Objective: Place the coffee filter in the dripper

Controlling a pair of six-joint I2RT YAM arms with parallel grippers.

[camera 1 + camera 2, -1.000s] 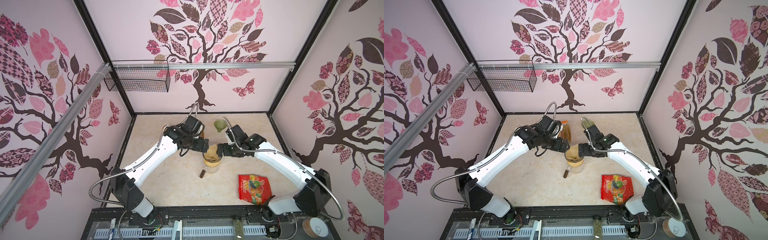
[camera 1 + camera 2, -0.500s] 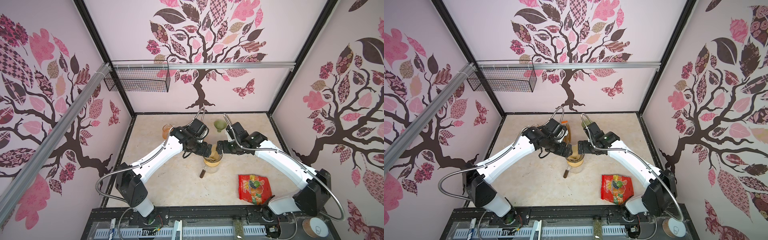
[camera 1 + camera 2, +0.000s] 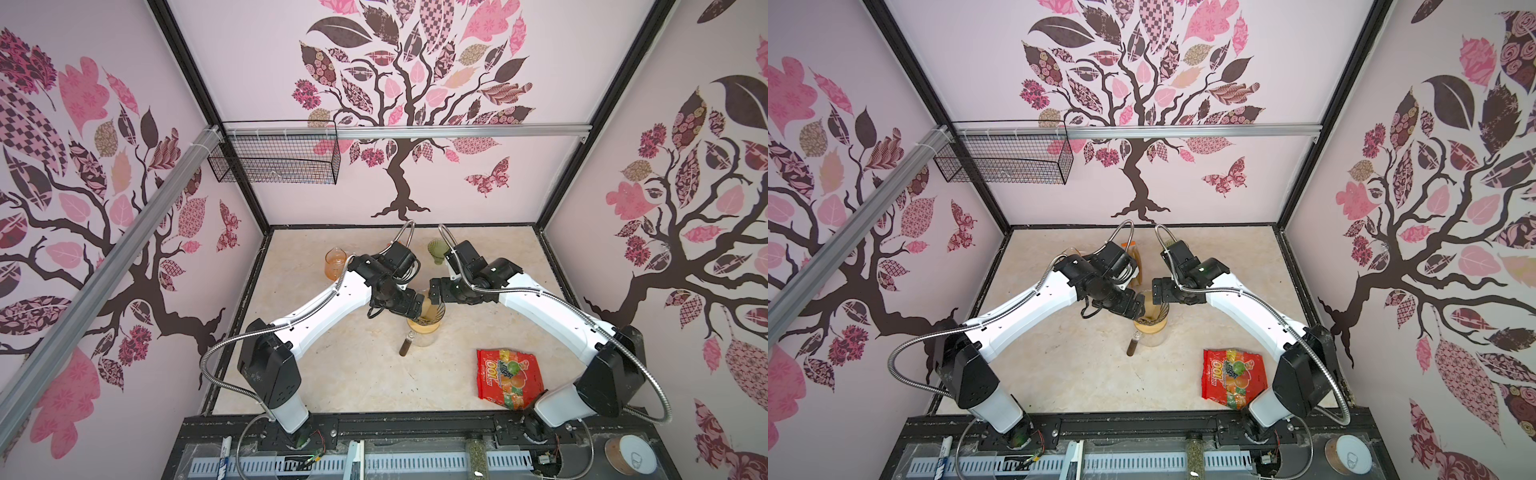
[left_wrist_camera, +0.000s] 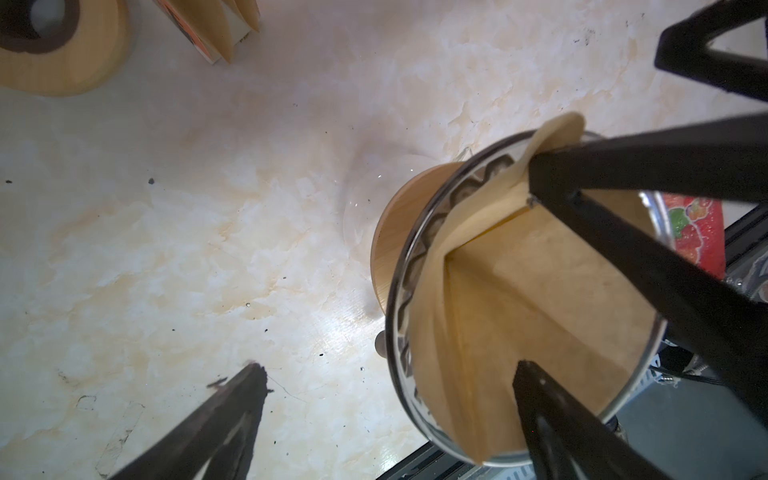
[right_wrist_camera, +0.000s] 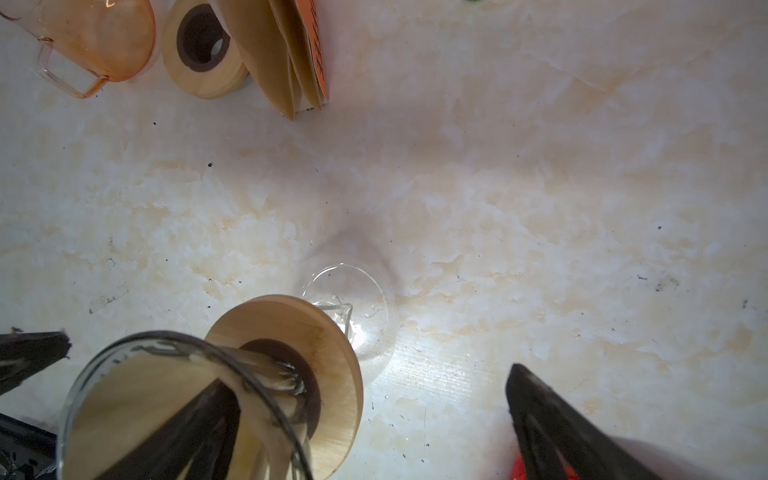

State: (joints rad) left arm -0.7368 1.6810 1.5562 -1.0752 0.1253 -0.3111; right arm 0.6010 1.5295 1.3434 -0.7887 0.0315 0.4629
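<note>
POSITION: brown paper coffee filter [image 4: 540, 316] seated, partly folded, inside clear glass dripper [image 4: 392, 307] | CLAWS: left gripper [image 4: 386, 370], right gripper [image 5: 370, 376] released, grasping nothing, one finger each inside cone | HANDLING: likely featherlight, floppy, tearable; best pinched at upper edge.

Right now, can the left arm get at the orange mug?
Probably yes. The orange mug stands on bare table close beside that arm's wrist, nothing between. First the open left gripper must lift out: one finger sits inside the dripper on the filter.
</note>
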